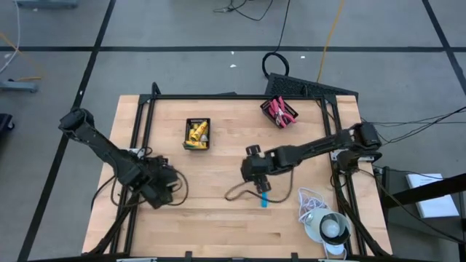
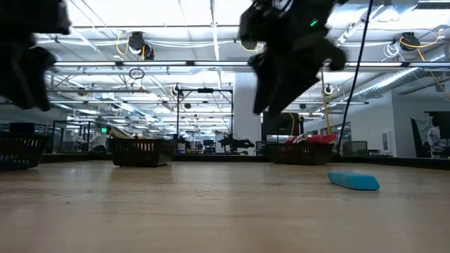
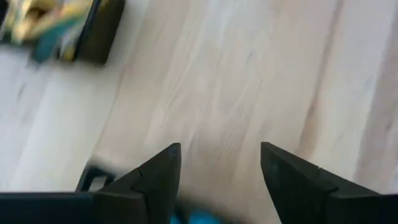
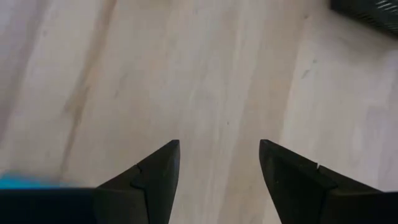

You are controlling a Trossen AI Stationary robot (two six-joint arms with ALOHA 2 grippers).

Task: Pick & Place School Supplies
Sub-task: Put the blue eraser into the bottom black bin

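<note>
Tabletop (image 1: pixel 218 218): light wood with a black frame along its edges, filling the middle of the high view.

Left arm: enters from the upper left of the high view and runs down toward the lower left of the tabletop. Left hand (image 1: pixel 162 185) sits above a third black tray, with blue things in it. In its wrist view the left hand (image 3: pixel 221 149) has its fingers (image 3: pixel 163 168) spread wide, with wood grain and the edge of the dark tray between them; it holds nothing.

Right arm: enters from the right edge of the high view and reaches leftward to the centre. Right hand (image 1: pixel 256 178) hangs off the surface, seen as a dark mass in the upper middle of the low view (image 2: pixel 288 56). In its wrist view the right hand (image 4: pixel 219 146) is also wide, with nothing between the fingers (image 4: pixel 163 165).

Black tray (image 1: pixel 186 133), upper centre-left: holds the yellow tubes (image 1: pixel 198 131).

Second black tray (image 1: pixel 266 109), upper centre-right, set at an angle: holds the red-handled scissors (image 1: pixel 279 111).

White cord (image 1: pixel 309 198) with a round grey-white object (image 1: pixel 329 227): lower right corner of the tabletop.

Light-blue piece (image 1: pixel 263 198): lies flat on bare wood just below the right hand in the high view and apart from it; in the low view it rests at lower right (image 2: pixel 354 181).
</note>
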